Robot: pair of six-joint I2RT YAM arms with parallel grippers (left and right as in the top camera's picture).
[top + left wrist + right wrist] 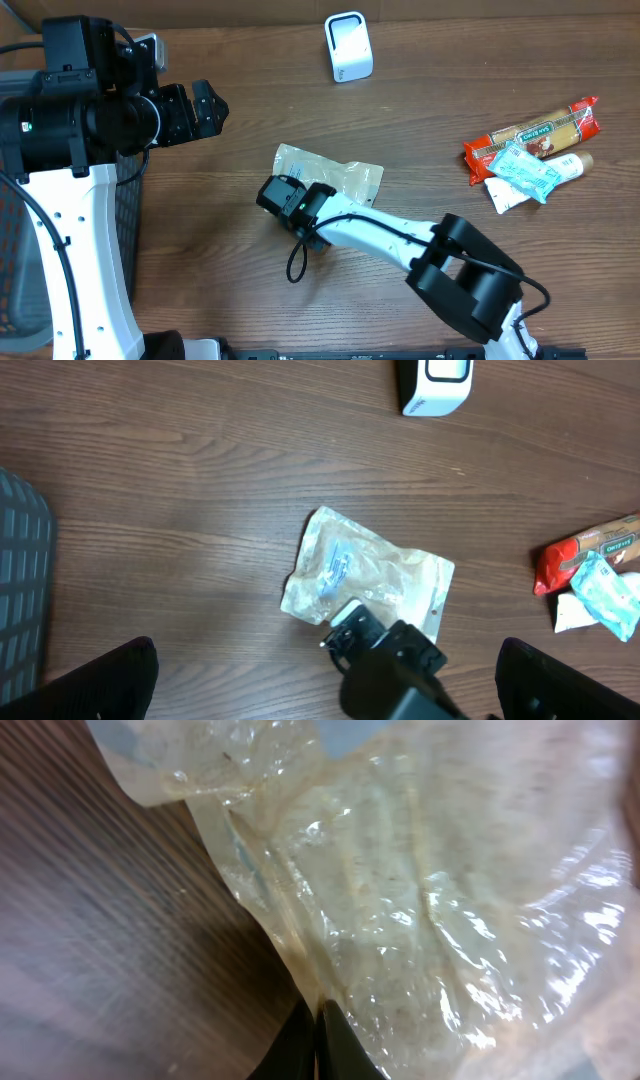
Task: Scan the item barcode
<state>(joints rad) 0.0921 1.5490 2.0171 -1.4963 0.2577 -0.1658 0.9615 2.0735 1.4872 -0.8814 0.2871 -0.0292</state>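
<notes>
right end effector [318, 1025] is clamping the edge of the pouch [340, 175], it's lying on the worktop [250, 100] well apart from the scanner [348, 46], left end effector [205, 108] hanging open, so lift and scan are pending.

Plastic film on wood grain, pretty much.
The brown wood-grain table [250, 90] has a smooth, low-sheen top with fine streaks running along it. Mid-table, the crinkly clear plastic pouch [345, 178] is thin glossy film, yellowish and cloudy, and up close its wrinkles catch bright highlights [420, 870]. By the far edge, the small white box scanner [348, 46] looks like smooth hard plastic with a soft shine. Near the right edge, the red printed wrapper packet [540, 130] is shiny foil-like film, and the light blue sachet [528, 172] is softer film. The white arm casing [370, 228] is smooth moulded plastic. The grey mesh basket [20, 580] at the left edge looks matt.
</notes>
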